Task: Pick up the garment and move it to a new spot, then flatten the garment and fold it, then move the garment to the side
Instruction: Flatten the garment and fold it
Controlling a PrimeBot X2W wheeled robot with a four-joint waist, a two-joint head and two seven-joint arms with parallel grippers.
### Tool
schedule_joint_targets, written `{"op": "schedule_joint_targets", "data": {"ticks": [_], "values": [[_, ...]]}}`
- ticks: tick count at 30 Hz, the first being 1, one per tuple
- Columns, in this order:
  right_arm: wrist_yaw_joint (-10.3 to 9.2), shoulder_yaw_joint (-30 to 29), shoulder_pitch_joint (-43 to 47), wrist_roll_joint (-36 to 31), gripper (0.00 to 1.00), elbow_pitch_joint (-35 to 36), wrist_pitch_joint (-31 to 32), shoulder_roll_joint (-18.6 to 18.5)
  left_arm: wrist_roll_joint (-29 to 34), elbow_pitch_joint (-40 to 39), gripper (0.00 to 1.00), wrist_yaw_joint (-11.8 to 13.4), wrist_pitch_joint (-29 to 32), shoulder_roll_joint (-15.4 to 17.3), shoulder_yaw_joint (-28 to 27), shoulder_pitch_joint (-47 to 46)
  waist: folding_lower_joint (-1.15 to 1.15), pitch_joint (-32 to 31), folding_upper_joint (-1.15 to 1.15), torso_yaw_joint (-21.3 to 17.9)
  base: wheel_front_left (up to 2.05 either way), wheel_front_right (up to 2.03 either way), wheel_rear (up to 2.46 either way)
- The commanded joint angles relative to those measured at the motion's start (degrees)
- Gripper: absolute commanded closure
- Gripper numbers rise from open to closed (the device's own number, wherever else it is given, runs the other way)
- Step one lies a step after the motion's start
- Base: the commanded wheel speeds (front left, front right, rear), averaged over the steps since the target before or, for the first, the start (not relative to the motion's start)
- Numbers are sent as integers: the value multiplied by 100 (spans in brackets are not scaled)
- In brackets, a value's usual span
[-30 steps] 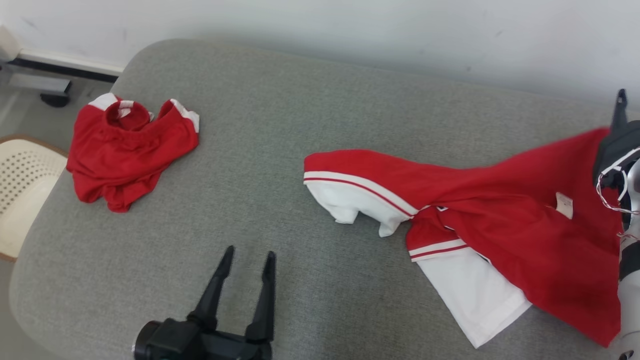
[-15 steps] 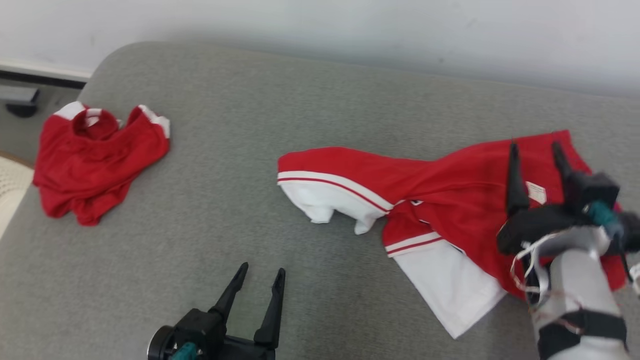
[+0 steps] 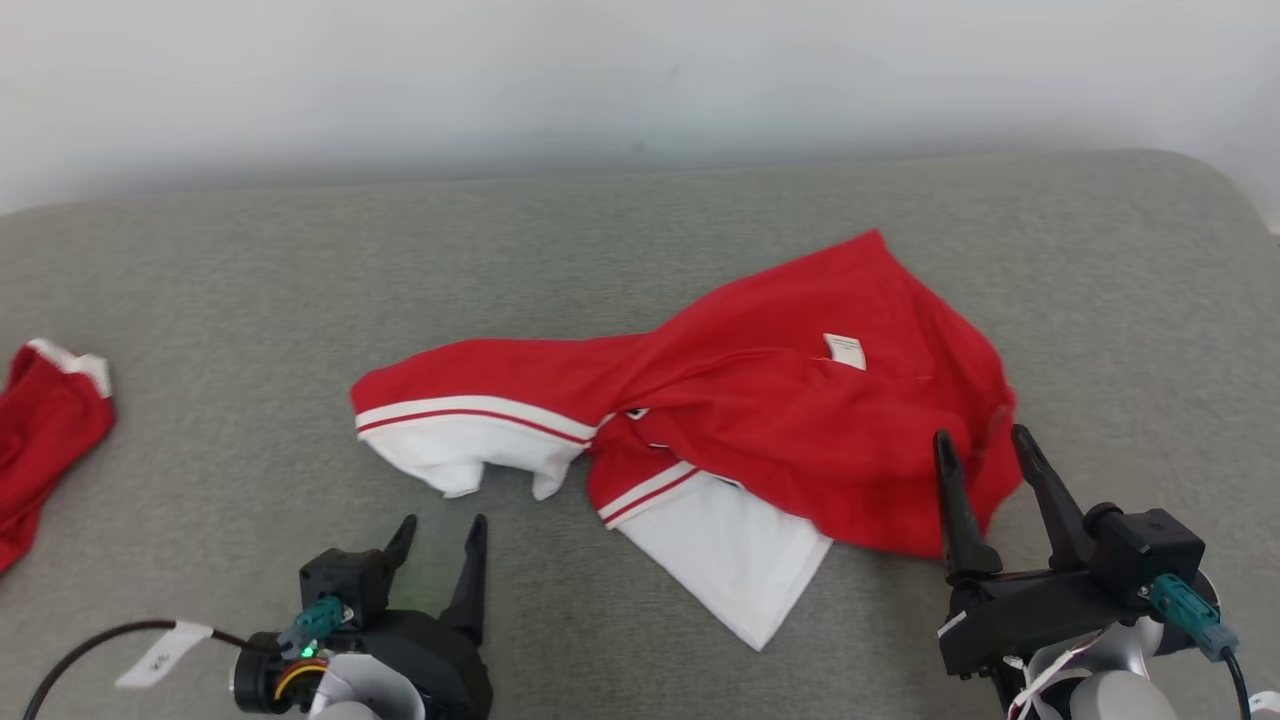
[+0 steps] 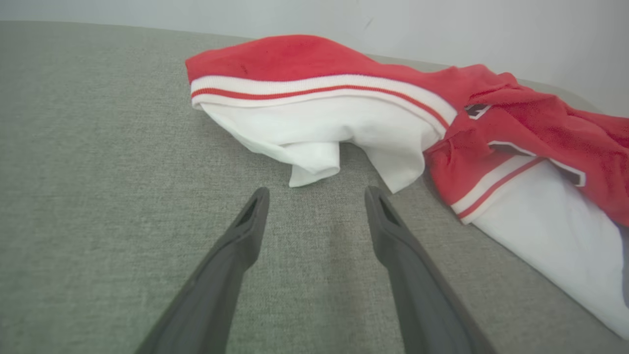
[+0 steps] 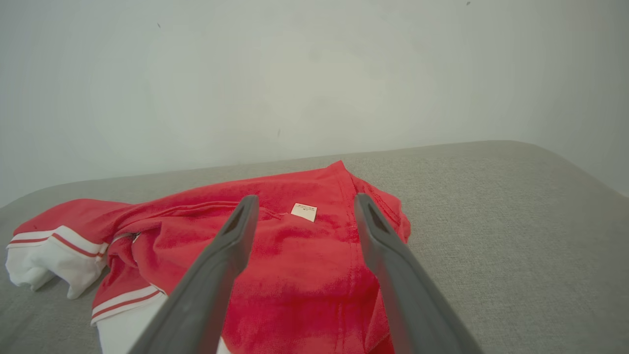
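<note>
The garment (image 3: 760,400) is a red shirt with white, red-striped sleeves, lying crumpled in the middle of the grey padded surface (image 3: 250,290). A small white label (image 3: 846,350) faces up on it. My left gripper (image 3: 443,522) stands open at the lower left, just short of a white sleeve (image 4: 319,113), with nothing between its fingers. My right gripper (image 3: 979,435) is open at the lower right, its fingertips over the garment's near right edge. In the right wrist view the garment (image 5: 304,255) spreads below the open right gripper (image 5: 305,198). The left gripper (image 4: 317,191) hovers over bare surface.
A second red garment (image 3: 45,420) with white trim lies at the far left of the surface. A pale wall (image 3: 600,70) runs along the back. The surface's rounded right end (image 3: 1215,190) curves away at the upper right.
My right gripper has let go of the garment, opened, and drawn back toward the lower right. The garment now rests on the surface. The camera has swung right.
</note>
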State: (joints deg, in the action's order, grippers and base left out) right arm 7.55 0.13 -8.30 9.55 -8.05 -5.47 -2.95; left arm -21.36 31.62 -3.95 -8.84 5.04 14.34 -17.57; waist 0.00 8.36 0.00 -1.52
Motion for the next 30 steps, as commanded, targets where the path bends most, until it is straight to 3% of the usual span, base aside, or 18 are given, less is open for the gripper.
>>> {"op": "schedule_joint_targets", "data": {"ticks": [1, 7, 16, 17, 18, 19, 20, 27, 30], "values": [[-13, 78, 88, 51, 0, 117, 40, 9, 71, 178, 0, 79, 78, 90, -1, -133, 0, -18, 0, -486, 0, 0, 0], [-13, 180, 165, 141, 0, 356, 147, 10, 162, 707, 0, 400, 154, 214, -92, -451, 0, 59, 0, -643, 0, 0, 0], [-13, 118, 200, 136, 0, 461, 221, 8, 55, 1127, 0, 409, 16, 262, -156, -773, 0, 111, 0, -681, 0, 0, 0], [-13, 112, 207, 131, 0, 463, 223, 8, 25, 1164, 7, 423, -15, 254, -181, -796, 0, 110, 0, -673, 0, 0, 0], [-13, 109, 215, 130, 0, 465, 228, 8, -9, 1200, 42, 418, -30, 249, -206, -826, 0, 107, 0, -662, 0, 0, 0], [-13, 102, 221, 130, 0, 472, 230, 9, -38, 1245, 94, 385, -31, 246, -214, -851, 0, 103, 0, -648, 0, 0, 0], [-13, 92, 230, 128, 0, 480, 239, 9, -87, 1281, 100, 341, -30, 234, -225, -854, 0, 95, 0, -627, 0, 0, 0], [-13, -2, 293, 78, 0, 532, 279, 8, -703, 1054, 100, 7, -96, 22, -469, -641, 0, -37, 0, -371, 0, 0, 0], [-13, -48, 346, 84, 0, 530, 306, 7, -1296, 570, 100, -176, 28, -88, -638, -413, 0, -112, 0, -232, 0, 0, 0]]}}
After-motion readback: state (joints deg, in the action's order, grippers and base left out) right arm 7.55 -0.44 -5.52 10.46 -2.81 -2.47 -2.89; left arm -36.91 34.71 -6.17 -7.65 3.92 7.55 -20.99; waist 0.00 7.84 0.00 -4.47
